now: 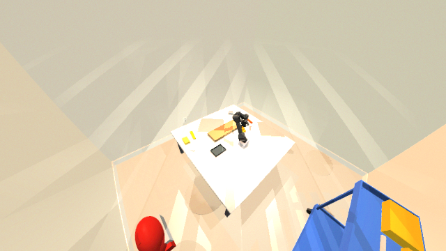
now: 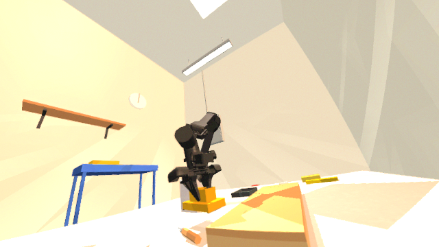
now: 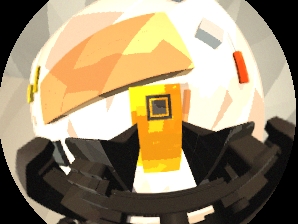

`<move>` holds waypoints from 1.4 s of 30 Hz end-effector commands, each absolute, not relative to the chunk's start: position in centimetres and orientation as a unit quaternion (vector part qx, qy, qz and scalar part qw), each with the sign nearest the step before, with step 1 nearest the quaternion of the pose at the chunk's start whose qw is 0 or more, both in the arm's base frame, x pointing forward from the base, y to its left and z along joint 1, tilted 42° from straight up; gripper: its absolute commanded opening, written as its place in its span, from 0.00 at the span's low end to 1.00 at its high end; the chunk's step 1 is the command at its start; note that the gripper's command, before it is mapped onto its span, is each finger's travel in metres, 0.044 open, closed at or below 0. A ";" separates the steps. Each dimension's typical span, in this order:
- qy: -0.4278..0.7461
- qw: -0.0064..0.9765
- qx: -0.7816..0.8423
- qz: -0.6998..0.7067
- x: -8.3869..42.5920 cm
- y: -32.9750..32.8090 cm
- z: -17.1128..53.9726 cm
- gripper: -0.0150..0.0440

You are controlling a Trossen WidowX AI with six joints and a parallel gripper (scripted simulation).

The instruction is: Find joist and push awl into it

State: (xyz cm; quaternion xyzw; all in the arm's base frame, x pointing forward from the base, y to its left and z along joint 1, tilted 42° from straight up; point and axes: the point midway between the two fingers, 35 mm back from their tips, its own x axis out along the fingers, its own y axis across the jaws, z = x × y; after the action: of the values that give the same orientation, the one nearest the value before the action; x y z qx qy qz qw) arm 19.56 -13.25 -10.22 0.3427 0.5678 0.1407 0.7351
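The stud finder [image 1: 243, 130] [image 2: 214, 204] [image 3: 160, 150] is a yellow-orange block with a wider base and a dark square on top. My gripper [image 1: 244, 127] [image 2: 204, 193] [image 3: 157, 123] is shut on its upper block, one finger on each side, and seems to hold it slightly above the table. The orange awl [image 2: 191, 236] [image 3: 186, 103] lies on the table beside the panel's near end, partly hidden in the wrist view. The floor panel [image 1: 217, 137] [image 2: 274, 213] [image 3: 110, 65] is a long tan board. The dark tray [image 1: 218, 150] [image 2: 244, 192] lies beyond it, apart from the gripper. The joist is hidden.
Two yellow items, a squarish one [image 1: 186, 140] [image 2: 310, 178] and a longer one [image 1: 192, 134] [image 2: 322, 180], lie past the panel's far end. A red-orange stick [image 1: 250, 121] [image 3: 241, 67] and a grey-white block [image 1: 231, 112] [image 3: 209, 33] lie on the awl's side of the table.
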 end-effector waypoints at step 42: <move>0.546 0.762 0.295 0.186 31.4 -21.2 -6.6 0.25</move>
State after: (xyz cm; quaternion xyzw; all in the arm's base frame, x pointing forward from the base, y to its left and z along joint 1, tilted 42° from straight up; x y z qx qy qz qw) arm 30.34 -20.86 -6.69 0.2957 0.5502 0.1840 0.7589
